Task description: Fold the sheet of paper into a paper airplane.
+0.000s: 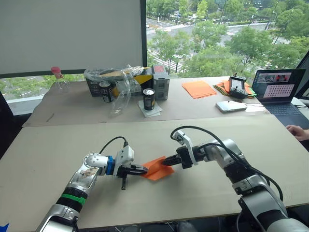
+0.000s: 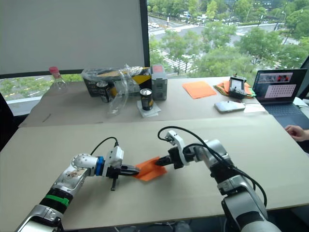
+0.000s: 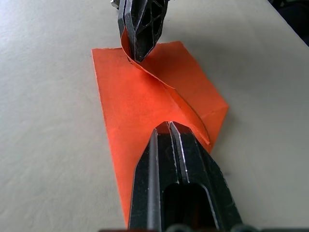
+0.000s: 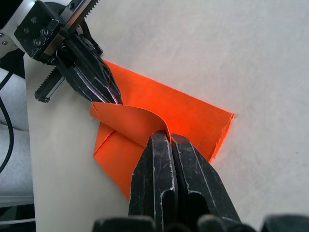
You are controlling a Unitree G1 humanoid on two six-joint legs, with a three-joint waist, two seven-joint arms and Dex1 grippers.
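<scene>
Both grippers are on the sheet of paper [image 1: 157, 169] right now, on the near table [image 1: 58, 145]. The left gripper [image 1: 143, 170] has its two black fingers pressed together on the sheet's edge on its own side, and in the left wrist view you can see the orange pinched between the tips [image 3: 166, 128]. The right gripper [image 1: 166, 162] comes in from the opposite side, jaws closed too, clamped on a flap of that same sheet. In the right wrist view the flap curls up off the table and arcs over from the right fingers [image 4: 169, 140] toward the left ones, so the two sets of tips are close together with just the lifted strip of paper running between them.

The rest of the sheet lies flat on the table under and beside both jaws. It's partly folded, with a layered corner sticking out past the right fingers and a crease visible.

Well beyond the jaws, on the far table: a neat stack of orange sheets [image 1: 199, 89], a mixed orange-and-green pile [image 1: 224, 87] next to it, a couple of cans [image 1: 148, 98], a bin of stuff [image 1: 113, 77], a plastic bottle [image 1: 59, 81], a small device [image 1: 231, 106] and a laptop [image 1: 280, 89]. A person's hand [image 1: 297, 131] rests at the right edge of the near table, well away from the grippers.
</scene>
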